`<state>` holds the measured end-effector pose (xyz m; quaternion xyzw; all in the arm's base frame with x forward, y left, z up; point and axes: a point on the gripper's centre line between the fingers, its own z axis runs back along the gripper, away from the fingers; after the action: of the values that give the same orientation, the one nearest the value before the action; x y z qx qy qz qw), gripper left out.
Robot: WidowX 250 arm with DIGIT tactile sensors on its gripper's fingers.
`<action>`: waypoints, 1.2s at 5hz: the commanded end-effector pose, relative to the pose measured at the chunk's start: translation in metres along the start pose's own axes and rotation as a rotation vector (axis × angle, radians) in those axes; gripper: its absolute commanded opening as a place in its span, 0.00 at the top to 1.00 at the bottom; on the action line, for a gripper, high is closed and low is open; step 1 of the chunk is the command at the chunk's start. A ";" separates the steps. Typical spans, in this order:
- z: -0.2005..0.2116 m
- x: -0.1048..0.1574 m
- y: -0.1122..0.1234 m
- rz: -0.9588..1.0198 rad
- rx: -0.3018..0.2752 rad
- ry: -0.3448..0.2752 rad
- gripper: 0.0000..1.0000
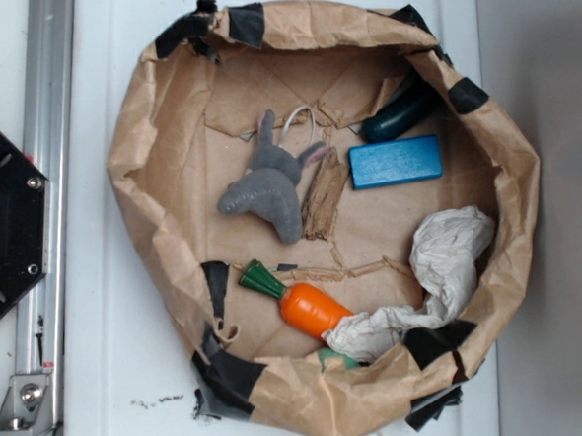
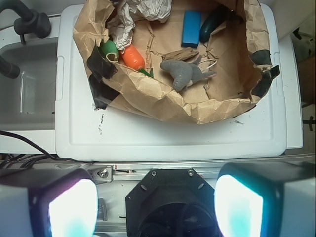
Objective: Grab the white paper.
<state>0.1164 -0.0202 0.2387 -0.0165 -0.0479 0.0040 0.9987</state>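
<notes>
My gripper (image 2: 155,207), fingers spread wide and empty, sits well short of the bag (image 2: 148,98); the paper (image 2: 143,9) lies at the bag's far wall, its long curve ending at the carrot (image 2: 132,57).

No legible text, label, brand, number or sign appears in either view; the small dark specks on the white plastic lid (image 1: 156,402) form no readable characters.
</notes>
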 end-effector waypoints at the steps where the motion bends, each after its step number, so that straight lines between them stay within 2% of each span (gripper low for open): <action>1: 0.000 0.000 0.000 0.000 0.000 0.000 0.00; 2: -0.011 0.020 0.004 -0.024 0.001 -0.085 0.00; 4: -0.036 0.058 0.017 -0.056 0.007 -0.174 0.00; 5: -0.065 0.092 0.020 -0.059 -0.035 -0.171 0.00; 6: -0.085 0.119 0.006 -0.046 -0.069 -0.161 0.00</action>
<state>0.2359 -0.0114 0.1495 -0.0485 -0.1001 -0.0053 0.9938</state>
